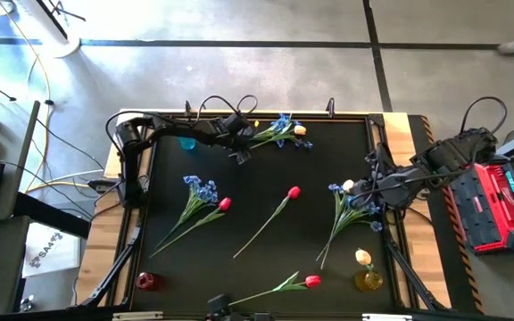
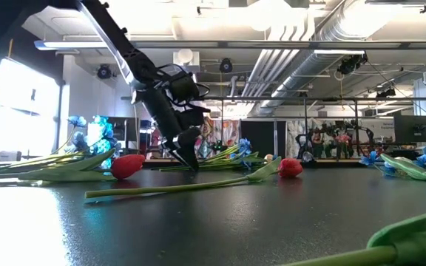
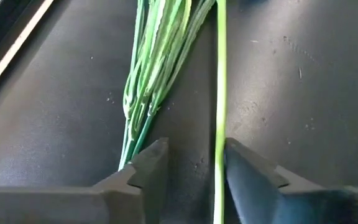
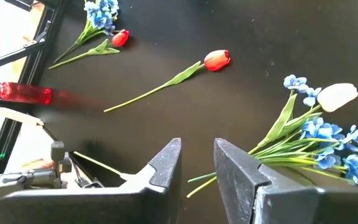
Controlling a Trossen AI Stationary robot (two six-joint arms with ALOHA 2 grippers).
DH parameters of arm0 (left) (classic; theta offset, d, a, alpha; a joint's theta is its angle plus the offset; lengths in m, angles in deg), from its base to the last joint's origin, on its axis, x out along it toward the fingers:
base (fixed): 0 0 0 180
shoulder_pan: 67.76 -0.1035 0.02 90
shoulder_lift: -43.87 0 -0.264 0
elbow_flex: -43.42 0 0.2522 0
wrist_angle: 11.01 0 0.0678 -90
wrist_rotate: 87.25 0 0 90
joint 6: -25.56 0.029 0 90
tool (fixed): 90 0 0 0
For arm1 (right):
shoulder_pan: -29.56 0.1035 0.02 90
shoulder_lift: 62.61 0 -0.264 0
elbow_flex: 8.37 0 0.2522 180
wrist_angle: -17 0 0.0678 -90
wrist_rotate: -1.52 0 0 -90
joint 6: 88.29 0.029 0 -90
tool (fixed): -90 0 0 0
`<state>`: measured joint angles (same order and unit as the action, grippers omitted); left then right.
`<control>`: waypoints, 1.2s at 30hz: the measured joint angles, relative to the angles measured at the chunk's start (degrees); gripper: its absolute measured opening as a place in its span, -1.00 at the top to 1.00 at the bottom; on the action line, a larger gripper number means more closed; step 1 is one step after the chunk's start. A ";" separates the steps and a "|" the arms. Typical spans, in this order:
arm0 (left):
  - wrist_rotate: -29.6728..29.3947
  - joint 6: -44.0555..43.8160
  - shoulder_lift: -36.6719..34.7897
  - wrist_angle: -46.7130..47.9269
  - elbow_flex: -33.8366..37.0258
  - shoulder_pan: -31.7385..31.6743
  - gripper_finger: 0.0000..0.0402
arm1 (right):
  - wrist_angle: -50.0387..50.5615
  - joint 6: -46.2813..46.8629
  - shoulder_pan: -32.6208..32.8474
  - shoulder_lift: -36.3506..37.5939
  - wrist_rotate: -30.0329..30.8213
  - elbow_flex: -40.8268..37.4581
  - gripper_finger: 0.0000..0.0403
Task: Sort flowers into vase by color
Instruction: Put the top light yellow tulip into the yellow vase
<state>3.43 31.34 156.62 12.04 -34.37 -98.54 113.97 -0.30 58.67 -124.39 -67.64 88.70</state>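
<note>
The left claw [image 3: 191, 165] stood low over the black counter [image 1: 266, 165] at its far edge, fingers partly spread and astride a single thin green stem [image 3: 220, 93]. That stem lay close against one finger; nothing was pinched yet. Just beside the other finger lay a bundle of green stems [image 3: 154, 68], belonging to the blue spray at the far edge, near a blue vase [image 1: 186, 143].

To do this grasp well, the claw should probably close on the lone stem only, keeping the neighbouring bundle outside the fingers, and lift straight up so the long stem did not drag the others along.

The right claw [image 4: 197, 165] hovered at the right side, fingers slightly apart and holding nothing, with a blue spray and a pale tulip [image 4: 319, 127] just beside it. Farther across lay a red tulip [image 4: 216, 60], another blue spray with a red tulip [image 4: 107, 25], and a red vase [image 4: 22, 93]. A yellow vase [image 1: 368, 280] already held one pale tulip.
</note>
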 joint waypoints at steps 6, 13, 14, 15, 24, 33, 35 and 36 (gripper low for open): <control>0.36 0.50 -0.11 1.72 -0.09 0.02 0.78 | -0.83 -0.01 -1.04 0.00 -1.13 0.00 0.59; 0.50 -1.20 -1.02 4.51 -0.31 0.03 0.98 | -1.34 0.00 -1.02 0.00 -0.95 0.00 0.59; 0.53 -1.45 -1.48 5.76 -0.54 0.11 0.98 | -1.39 -0.01 -1.02 0.00 -0.94 0.00 0.59; 0.55 -1.90 -2.04 7.26 -0.85 0.24 0.99 | -1.45 -0.01 -1.02 0.00 -0.93 0.00 0.59; 3.78 -6.36 -11.77 9.15 -3.56 3.58 1.00 | -6.27 -5.93 0.38 -0.02 6.38 -0.04 0.59; 7.93 -14.84 -22.79 -4.03 -3.70 11.68 1.00 | -24.70 -17.24 1.80 -0.89 19.42 -2.51 0.46; 7.91 -17.08 -24.01 -9.18 -3.74 13.64 1.00 | -26.30 -18.76 1.81 -1.00 22.65 -2.54 0.37; 7.92 -18.08 -24.23 -11.70 -3.74 14.61 1.00 | -26.88 -19.55 1.80 -1.06 24.40 -2.54 0.31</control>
<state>11.35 13.25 132.39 0.34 -38.11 -83.92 87.10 -19.85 60.47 -125.45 -43.24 86.16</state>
